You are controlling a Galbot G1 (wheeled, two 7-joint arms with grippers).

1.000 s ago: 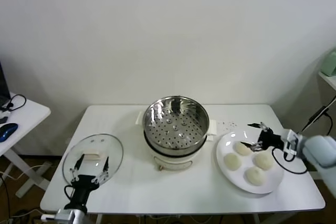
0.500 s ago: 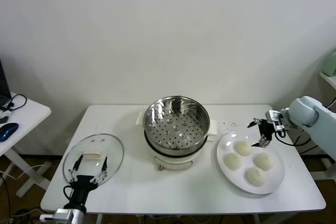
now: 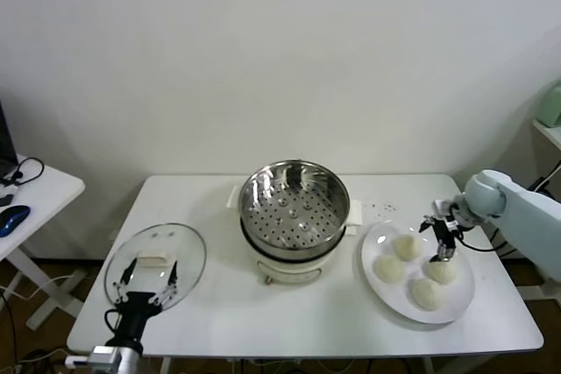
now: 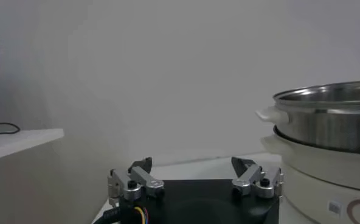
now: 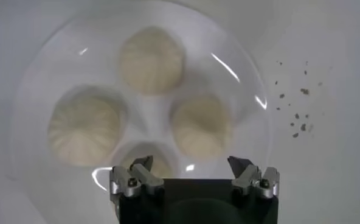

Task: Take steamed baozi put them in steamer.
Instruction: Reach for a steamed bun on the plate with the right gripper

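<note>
Four cream-white baozi lie on a white plate (image 3: 458,300) at the table's right: one at the back (image 3: 407,246), one on the left (image 3: 387,269), one on the right (image 3: 441,270), one in front (image 3: 427,293). My right gripper (image 3: 441,239) hangs open just above the plate, pointing down. In the right wrist view its open jaws (image 5: 190,165) stand over one baozi (image 5: 145,164), partly hidden, with two others beside (image 5: 201,125) (image 5: 83,123). The empty steel steamer (image 3: 294,208) stands at mid-table. My left gripper (image 3: 149,282) is open, parked at the front left.
A glass lid (image 3: 156,260) lies flat at the table's front left, under the left gripper. Dark crumbs (image 3: 379,208) dot the table between steamer and plate. A side table with a mouse (image 3: 13,216) stands to the left.
My right arm has come down and swung its gripper from a more sideways tilt at the plate's right edge to pointing down over the baozi. The left arm has not moved.
</note>
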